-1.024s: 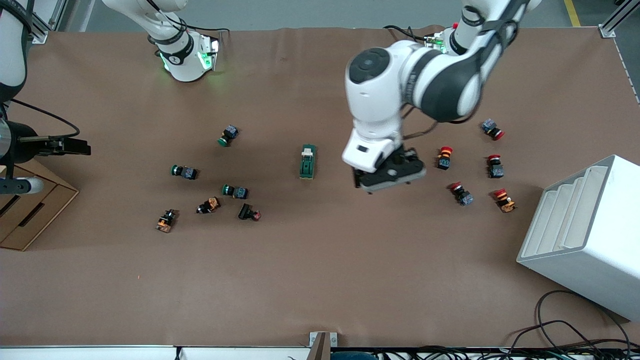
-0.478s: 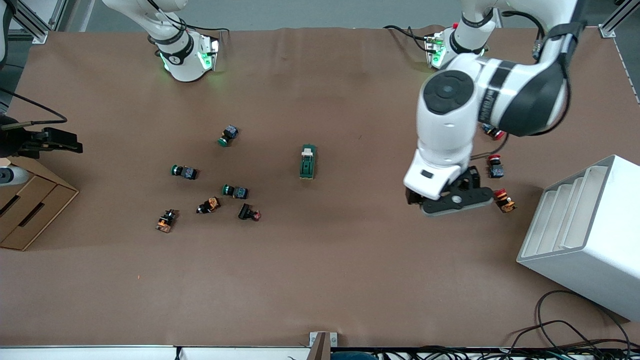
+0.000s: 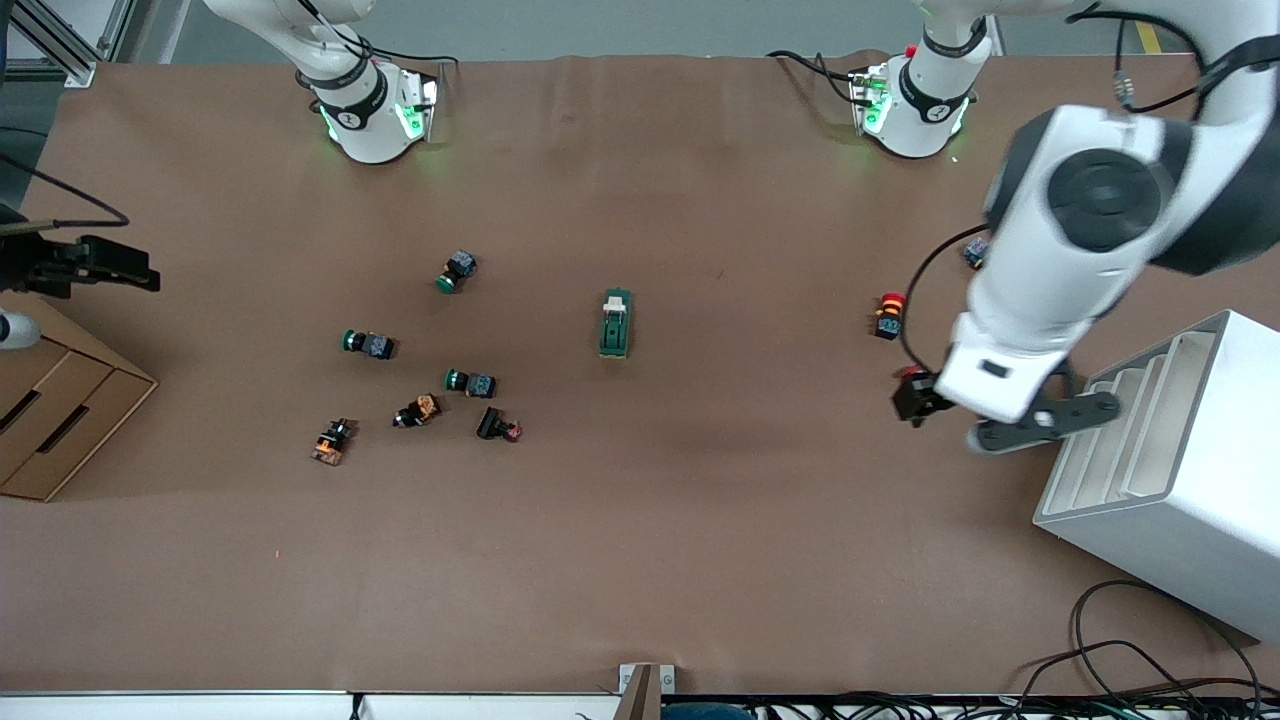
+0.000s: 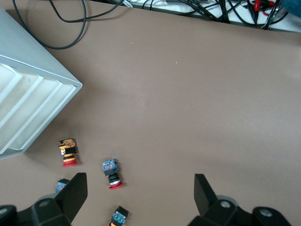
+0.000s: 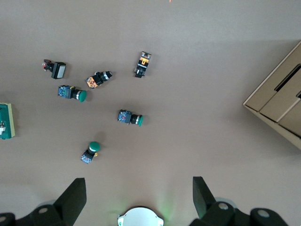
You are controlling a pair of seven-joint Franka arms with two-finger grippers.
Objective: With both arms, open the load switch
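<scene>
The load switch (image 3: 616, 323), a dark-green oblong block with a white lever piece at the end toward the robots' bases, lies alone mid-table; only its edge (image 5: 6, 121) shows in the right wrist view. My left gripper (image 4: 139, 197) hangs open over several red-capped push buttons (image 4: 112, 173) next to the white rack, well away from the switch, with nothing between its fingers. My right gripper (image 3: 140, 272) is open and empty, up over the table edge at the right arm's end, above the cardboard box.
Green-capped and orange push buttons (image 3: 468, 382) lie scattered between the switch and the right arm's end. A red-capped button (image 3: 888, 313) lies toward the left arm's end. The white rack (image 3: 1170, 470) and cardboard drawers (image 3: 50, 420) stand at the two ends.
My left arm has swung from beside the load switch out to the white rack at its own end. My right gripper has drifted slightly toward the table edge. The switch has not moved.
</scene>
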